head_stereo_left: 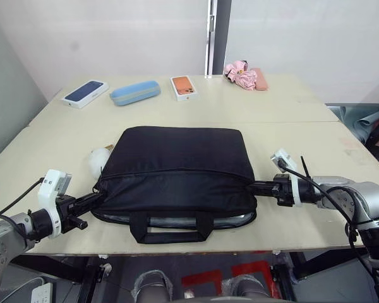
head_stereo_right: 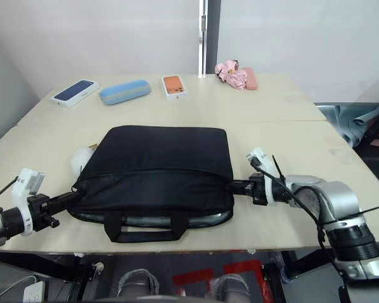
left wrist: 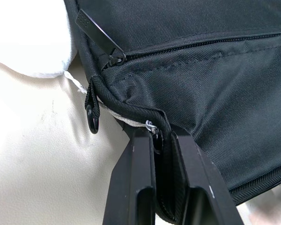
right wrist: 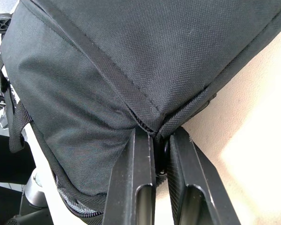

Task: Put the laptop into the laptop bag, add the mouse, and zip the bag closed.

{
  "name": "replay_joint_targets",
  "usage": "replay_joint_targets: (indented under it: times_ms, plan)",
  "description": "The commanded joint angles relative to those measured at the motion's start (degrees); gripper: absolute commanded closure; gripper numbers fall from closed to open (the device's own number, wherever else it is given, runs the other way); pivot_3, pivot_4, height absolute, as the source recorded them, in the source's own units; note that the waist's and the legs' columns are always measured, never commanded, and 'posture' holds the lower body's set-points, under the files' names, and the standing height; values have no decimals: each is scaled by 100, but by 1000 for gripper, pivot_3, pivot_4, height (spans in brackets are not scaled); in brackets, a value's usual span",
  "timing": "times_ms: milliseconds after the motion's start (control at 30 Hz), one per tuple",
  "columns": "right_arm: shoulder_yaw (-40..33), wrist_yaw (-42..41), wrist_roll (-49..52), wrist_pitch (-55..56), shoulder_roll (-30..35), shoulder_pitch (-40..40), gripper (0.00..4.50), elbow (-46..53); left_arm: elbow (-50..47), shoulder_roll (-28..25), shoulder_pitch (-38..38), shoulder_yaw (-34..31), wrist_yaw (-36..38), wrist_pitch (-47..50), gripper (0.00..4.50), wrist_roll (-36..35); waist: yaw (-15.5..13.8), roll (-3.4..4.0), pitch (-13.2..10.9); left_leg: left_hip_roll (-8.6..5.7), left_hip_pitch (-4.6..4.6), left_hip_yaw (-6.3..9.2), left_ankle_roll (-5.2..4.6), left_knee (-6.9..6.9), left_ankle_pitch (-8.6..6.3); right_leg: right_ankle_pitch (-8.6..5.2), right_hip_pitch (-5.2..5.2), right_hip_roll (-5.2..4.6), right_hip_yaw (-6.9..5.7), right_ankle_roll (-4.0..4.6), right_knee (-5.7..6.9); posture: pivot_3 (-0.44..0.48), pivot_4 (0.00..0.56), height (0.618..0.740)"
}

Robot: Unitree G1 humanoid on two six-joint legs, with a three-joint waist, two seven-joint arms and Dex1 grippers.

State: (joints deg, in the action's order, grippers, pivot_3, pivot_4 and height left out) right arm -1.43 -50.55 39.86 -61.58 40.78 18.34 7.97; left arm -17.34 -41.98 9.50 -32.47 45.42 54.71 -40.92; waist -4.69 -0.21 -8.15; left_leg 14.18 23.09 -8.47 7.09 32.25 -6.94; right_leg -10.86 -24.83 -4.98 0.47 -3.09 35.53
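**Both grippers pinch the bag's ends**

Now the laptop bag (head_stereo_left: 180,170) lies flat near the table's (head_stereo_left: 303,107) front edge, handle toward the robot. The left gripper (left wrist: 160,137) is clamped on the bag's left corner seam, just beside a zipper pull; the right gripper (right wrist: 160,137) is closed on the right corner. Holding both ends likely keeps the fabric taut for zipping. Silver inside the front opening suggests the laptop (head_stereo_left: 177,221) is in; that mouth looks unzipped.

The black bag (head_stereo_left: 180,173) lies flat on the desk (head_stereo_left: 303,136) near its near edge, strap handle toward the near side; its near seam gapes, silver showing inside; a claw pinches each end corner.
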Motion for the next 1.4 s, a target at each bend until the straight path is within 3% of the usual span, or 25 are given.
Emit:
replay_joint_targets:
  times_ms: [33, 567, 633, 700, 733, 767, 967, 1000, 1367, 1400]
  plan:
    - [-230, 26, 148, -32, 82, -53, 4483, 329, -107, -123, 89, 62, 126, 25, 4500, -152, -2, 0, 0, 0, 0, 0, 0, 0, 0, 0, 0, 0, 0, 0, 0, 0, 150, 740]
    - [-193, 64, 157, -98, 88, -56, 4483, 405, -38, -249, 140, 151, 198, -155, 4500, -41, -10, 0, 1, 0, -2, -1, 0, 1, 0, 0, 2, 0, 1, 0, 2, 0, 150, 740]
    - [-217, 80, 119, -50, 93, -46, 3583, 356, -26, -279, 180, 132, 202, -190, 3527, -31, -8, -1, 1, 0, -3, 0, -1, 2, 0, 0, 3, 0, 1, 0, 2, 0, 150, 740]
    - [-232, 76, 108, -23, 111, -41, 2987, 332, -15, -308, 220, 115, 214, -208, 2916, -38, -7, -1, 2, -1, -5, -2, -1, 2, 0, 0, 3, 0, 3, 0, 3, 0, 150, 740]
    - [-234, 72, 107, -16, 119, -37, 2853, 324, -11, -316, 228, 112, 218, -212, 2814, -44, -10, -1, 2, -1, -7, -2, -1, 2, 0, 0, 4, 0, 4, 0, 4, 0, 150, 740]
    - [-254, 30, 125, -3, 144, -42, 2286, 321, 9, -331, 257, 98, 241, -231, 2230, -31, -16, -1, 2, -1, -9, -2, -1, 2, 0, 0, 5, 0, 3, 0, 8, 0, 150, 740]
    - [-277, -74, 56, 131, 254, -4, 204, 200, 187, -426, 271, 44, 350, -349, 69, 44, -48, 0, 3, -1, -14, -3, -1, 7, 0, 0, 6, 0, 8, 0, 15, 0, 150, 740]
    - [-284, -53, 34, 155, 246, 36, 36, 152, 253, -446, 223, 49, 355, -385, 2, 63, -51, -1, 3, -1, -14, -4, -1, 7, 0, 0, 6, 0, 8, 0, 15, 0, 150, 740]
    - [-122, -20, 30, 99, 204, 175, 36, 40, 616, -475, -191, 545, 343, -397, 2, 116, -71, -1, 7, -2, -14, -4, -1, 12, 1, 1, 6, -1, 10, 1, 19, 0, 150, 740]
    - [-134, 25, 16, 108, 172, 184, 269, 23, 646, -473, -203, 574, 334, -430, 0, 143, -71, -1, 7, -2, -14, -3, -1, 12, 1, 1, 6, -1, 9, 1, 20, 0, 150, 740]
